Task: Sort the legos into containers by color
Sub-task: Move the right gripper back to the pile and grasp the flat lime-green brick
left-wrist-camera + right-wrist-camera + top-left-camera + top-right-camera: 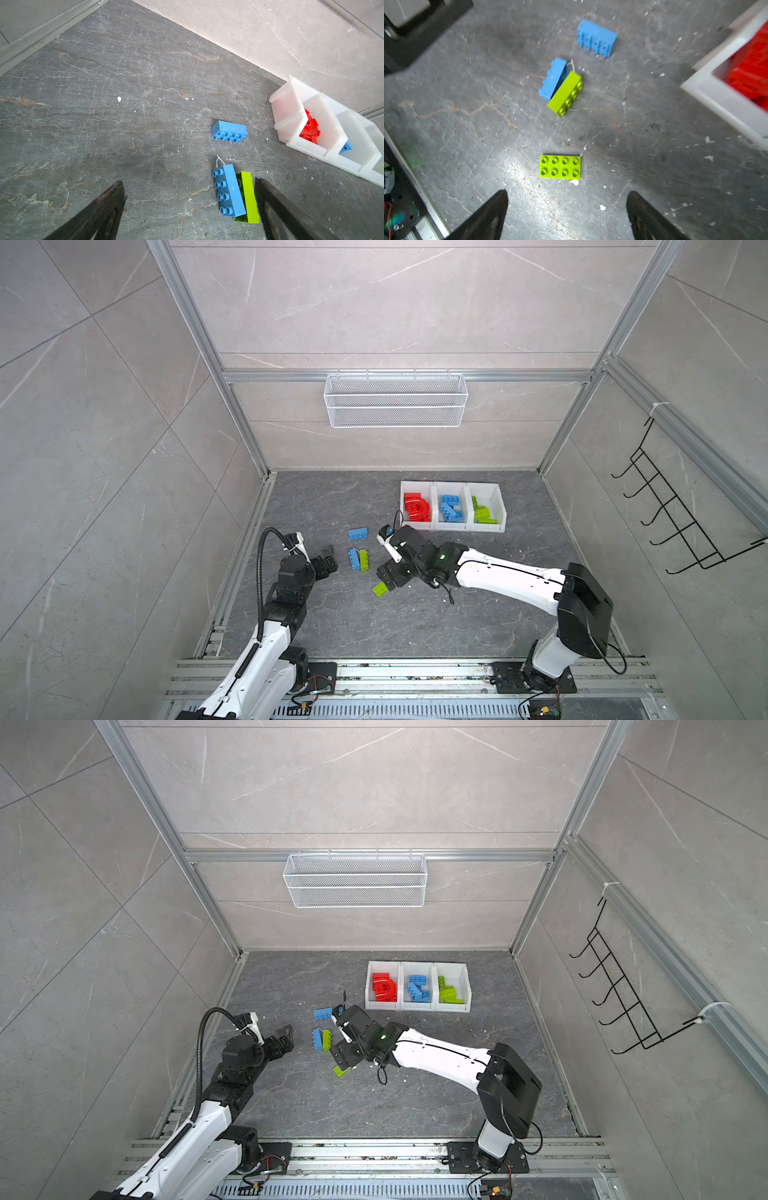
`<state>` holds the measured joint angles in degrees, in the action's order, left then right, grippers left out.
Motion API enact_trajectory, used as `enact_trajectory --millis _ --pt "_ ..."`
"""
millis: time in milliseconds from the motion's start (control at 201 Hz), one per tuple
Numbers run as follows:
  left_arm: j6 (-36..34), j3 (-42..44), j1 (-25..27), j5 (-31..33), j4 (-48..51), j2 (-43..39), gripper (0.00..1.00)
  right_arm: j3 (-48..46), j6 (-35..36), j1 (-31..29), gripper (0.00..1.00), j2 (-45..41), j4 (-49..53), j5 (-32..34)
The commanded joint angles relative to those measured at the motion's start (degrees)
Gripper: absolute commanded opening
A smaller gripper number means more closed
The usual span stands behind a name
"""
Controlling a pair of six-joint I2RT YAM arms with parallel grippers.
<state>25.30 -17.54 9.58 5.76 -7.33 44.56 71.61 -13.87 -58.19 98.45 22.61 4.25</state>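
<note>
Three joined white containers [451, 527] hold red legos [417, 507], blue legos [451, 508] and green legos [482, 512]. Loose on the floor are a blue brick [358, 534], a blue brick [354, 559] pressed against a green brick [364, 560], and a flat green plate [379, 589]. My right gripper [568, 191] is open and empty well above the floor, near the green plate [560, 169]. My left gripper [188, 181] is open and empty, with the blue brick [228, 192] and green brick [249, 197] of the pair on the floor off to its right.
A white wire mesh basket [395, 402] hangs on the back wall. A black hook rack [673, 514] is on the right wall. Aluminium rails [245, 539] border the grey stone floor. White specks litter the floor [602, 207].
</note>
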Motion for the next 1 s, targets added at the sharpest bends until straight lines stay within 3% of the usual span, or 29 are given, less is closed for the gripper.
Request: enact_trajectory --millis 0,682,995 --pt "-0.6 0.0 -0.3 0.7 -1.0 -1.3 0.99 0.3 -1.1 -2.6 0.92 3.8 1.6 3.8" --pt "-0.9 0.0 -0.3 0.7 -0.9 -1.8 0.99 6.7 2.2 -2.3 0.94 17.7 3.7 2.5" --pt "-0.9 -0.1 -0.3 0.9 -1.1 -1.5 0.99 8.1 4.1 -1.3 0.85 20.7 3.6 0.5"
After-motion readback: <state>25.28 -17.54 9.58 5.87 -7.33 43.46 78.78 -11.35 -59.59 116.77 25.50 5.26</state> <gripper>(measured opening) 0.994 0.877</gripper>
